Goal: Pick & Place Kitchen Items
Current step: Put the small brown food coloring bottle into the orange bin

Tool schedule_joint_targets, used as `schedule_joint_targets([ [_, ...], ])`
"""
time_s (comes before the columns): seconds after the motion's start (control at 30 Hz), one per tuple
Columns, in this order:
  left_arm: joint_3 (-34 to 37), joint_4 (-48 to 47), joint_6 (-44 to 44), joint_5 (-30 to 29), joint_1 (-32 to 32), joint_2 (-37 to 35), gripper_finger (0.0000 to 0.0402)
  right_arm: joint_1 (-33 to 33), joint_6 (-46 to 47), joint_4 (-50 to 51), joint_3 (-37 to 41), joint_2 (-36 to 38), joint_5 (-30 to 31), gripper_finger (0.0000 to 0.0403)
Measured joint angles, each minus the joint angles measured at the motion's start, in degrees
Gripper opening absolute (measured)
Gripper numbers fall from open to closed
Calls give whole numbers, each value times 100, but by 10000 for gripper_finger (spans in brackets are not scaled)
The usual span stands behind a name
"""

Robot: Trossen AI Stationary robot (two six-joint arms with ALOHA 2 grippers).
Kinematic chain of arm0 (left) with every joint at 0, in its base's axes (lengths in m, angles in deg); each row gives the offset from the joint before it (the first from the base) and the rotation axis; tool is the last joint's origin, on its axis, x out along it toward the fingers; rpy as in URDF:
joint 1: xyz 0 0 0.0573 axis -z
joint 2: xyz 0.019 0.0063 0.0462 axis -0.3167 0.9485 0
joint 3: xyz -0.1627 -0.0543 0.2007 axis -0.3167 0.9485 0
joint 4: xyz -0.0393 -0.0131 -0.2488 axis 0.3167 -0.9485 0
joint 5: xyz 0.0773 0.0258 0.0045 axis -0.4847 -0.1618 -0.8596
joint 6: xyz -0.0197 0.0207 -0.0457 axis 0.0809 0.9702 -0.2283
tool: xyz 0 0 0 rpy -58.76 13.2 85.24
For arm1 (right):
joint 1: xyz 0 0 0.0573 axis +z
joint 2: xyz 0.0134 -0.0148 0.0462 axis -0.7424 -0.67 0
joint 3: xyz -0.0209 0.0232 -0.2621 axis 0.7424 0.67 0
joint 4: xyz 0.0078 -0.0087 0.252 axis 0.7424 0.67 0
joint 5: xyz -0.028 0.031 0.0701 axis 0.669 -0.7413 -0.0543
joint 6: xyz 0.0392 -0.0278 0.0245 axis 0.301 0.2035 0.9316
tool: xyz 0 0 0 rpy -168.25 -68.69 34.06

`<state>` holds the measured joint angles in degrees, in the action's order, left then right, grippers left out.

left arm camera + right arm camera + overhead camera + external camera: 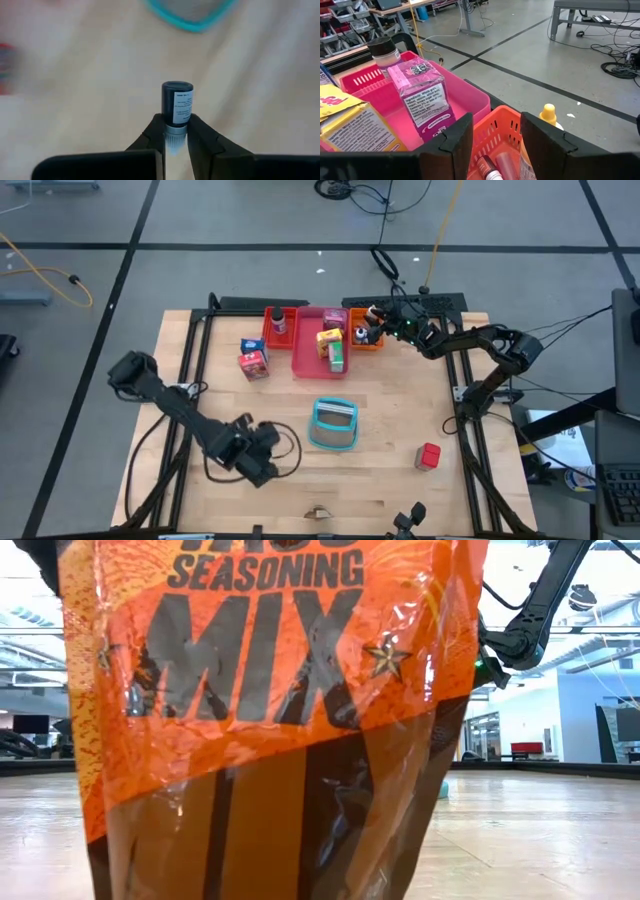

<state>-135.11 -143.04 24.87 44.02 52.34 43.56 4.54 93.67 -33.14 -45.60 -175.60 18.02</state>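
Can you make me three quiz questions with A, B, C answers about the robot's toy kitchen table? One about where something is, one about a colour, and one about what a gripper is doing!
1. Where is the red cube?
A. In the pink tray
B. Alone on the table, on the right arm's side
C. In the basket

2. What colour is the basket?
A. Teal
B. Yellow
C. Purple

3. What is the left gripper doing?
A. Open, empty
B. Shut on a small dark bottle
C. Holding a carton

Answers:
1 B: the cube sits on bare wood, apart from the pink tray.
2 A: its wire rim is teal.
3 B: its fingers pinch the small dark bottle.
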Motion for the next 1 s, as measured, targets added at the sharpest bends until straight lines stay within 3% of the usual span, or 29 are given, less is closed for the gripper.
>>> schedule_joint_targets([
  [0.37, -766, -1334, 1120, -1540, -730, -501, 37, 0, -1, 4, 1, 0, -4, 155],
  [0.6, -1150, -1263, 2259, -2448, -1449, -922, 37, 0, -1, -2, 0, 0, -12, 155],
  [0.8, -1235, -281, 3847, -2565, -2236, -1270, 37, 105, 114, -227, 1, 0, -100, 155],
  [1.0, -1240, 955, 5414, -1959, -3061, -1322, 37, 255, 414, -1342, 1, 35, -1359, 155],
])
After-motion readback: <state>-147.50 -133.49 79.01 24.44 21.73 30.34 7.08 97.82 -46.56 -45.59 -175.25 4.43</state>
